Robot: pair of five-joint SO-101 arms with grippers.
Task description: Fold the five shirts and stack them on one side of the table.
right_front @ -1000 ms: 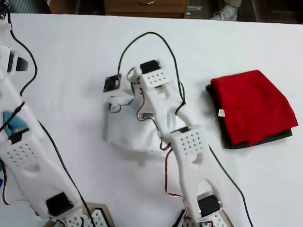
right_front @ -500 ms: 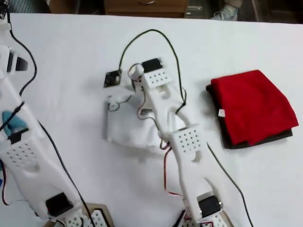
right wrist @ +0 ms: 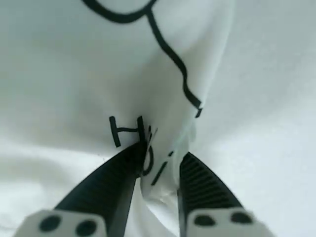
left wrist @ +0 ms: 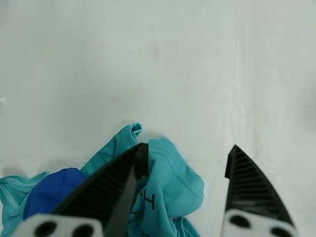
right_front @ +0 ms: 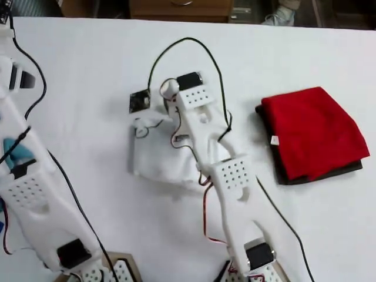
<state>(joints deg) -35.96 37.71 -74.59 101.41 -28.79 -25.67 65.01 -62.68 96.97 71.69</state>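
A white shirt (right_front: 157, 163) with black print lies bunched in the middle of the table. My right gripper (right wrist: 163, 154) is shut on a fold of the white shirt (right wrist: 98, 74), at that shirt's far left corner in the high view (right_front: 143, 123). A folded red shirt (right_front: 311, 130) lies on a dark shirt (right_front: 348, 170) at the right side. My left gripper (left wrist: 186, 150) hangs open just above a crumpled teal shirt (left wrist: 170, 185), with a blue shirt (left wrist: 49, 192) beside it. A bit of the teal shirt (right_front: 16, 151) peeks out beside the left arm (right_front: 29, 194).
The white table (right_front: 88, 53) stretches bare toward the back and far left. Black cables (right_front: 176, 47) loop over the right arm (right_front: 235, 182). A wooden cabinet (right_front: 179, 9) stands beyond the table's back edge.
My right gripper has shifted slightly with the white shirt's corner, and the shirt's left edge has drawn in and straightened. The left arm has stayed still.
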